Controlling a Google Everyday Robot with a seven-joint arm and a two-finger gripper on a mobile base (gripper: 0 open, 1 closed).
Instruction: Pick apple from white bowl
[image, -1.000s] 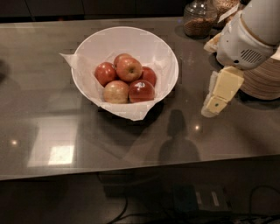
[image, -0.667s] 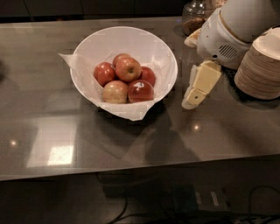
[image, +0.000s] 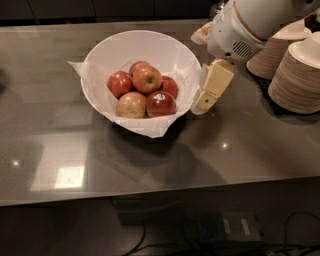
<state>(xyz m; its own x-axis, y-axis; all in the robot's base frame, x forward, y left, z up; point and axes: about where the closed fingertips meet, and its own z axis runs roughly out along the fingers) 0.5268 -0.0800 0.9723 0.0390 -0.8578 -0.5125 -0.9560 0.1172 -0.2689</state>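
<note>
Bowl: the white bowl (image: 102, 46) stood at upper centre of the frame on the grey counter (image: 250, 147), lined with crumpled paper (image: 150, 127).
Apple: the red, yellow-blushed apple (image: 147, 79) sat on top of the pile inside the bowl (other apples crowded around it).
Claw: the gripper (image: 201, 105) hung just right of the bowl's rim, outside it. It was fully open, and nothing showed in its hold.
Upper right: stacks of paper bowls (image: 300, 75).

Can't follow the arm (image: 250, 22) past the top edge. Catching the gripper (image: 201, 105) just beside the white bowl (image: 100, 55), masking a stretch of its right rim. Glimpsing only a sliver of the back apple (image: 136, 66) behind the top apple (image: 147, 79). Missing the far sides of the paper bowl stacks (image: 300, 80), clipped at the right edge. Can't make out the dark clutter (image: 225, 230) under the table (image: 250, 150).
</note>
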